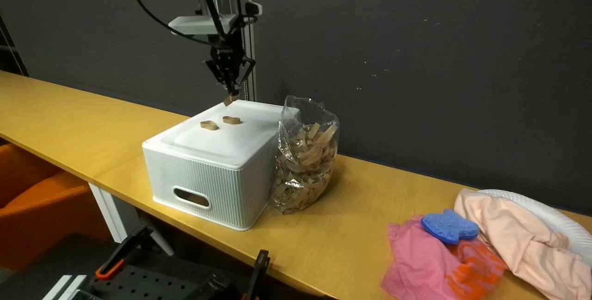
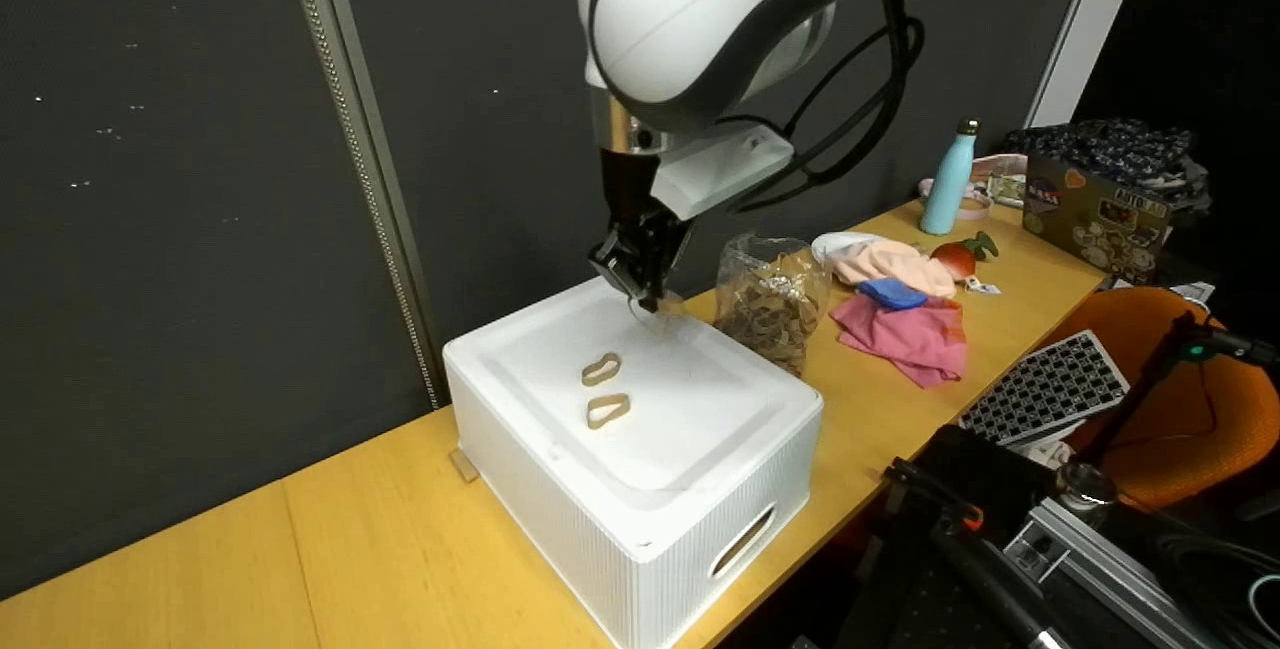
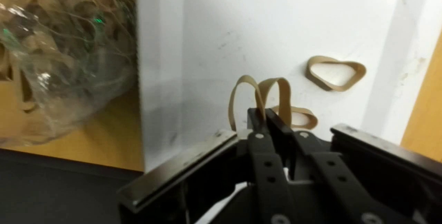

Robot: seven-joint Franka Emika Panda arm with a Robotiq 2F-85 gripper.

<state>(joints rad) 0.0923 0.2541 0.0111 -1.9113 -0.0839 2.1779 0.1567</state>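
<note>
My gripper (image 3: 263, 115) is shut on a tan rubber band (image 3: 285, 96), which sticks out past the fingertips in two loops in the wrist view; whether that is one band or two I cannot tell. In an exterior view the gripper (image 1: 234, 91) points down above the far part of an upturned white ribbed box (image 1: 194, 175), with the band hanging below it. Two more tan bands lie apart on the box top, a nearer band (image 1: 209, 125) and a farther band (image 1: 231, 119). Against the box side leans a clear plastic bag (image 1: 307, 161) full of similar bands.
Pink cloth (image 1: 421, 263), a blue sponge-like piece (image 1: 448, 227), peach cloth (image 1: 518, 240) and a white plate (image 1: 555, 219) lie farther along the table. A blue bottle (image 2: 948, 184) and a stickered box (image 2: 1095, 214) stand at the far end. A dark partition (image 1: 416, 59) runs behind.
</note>
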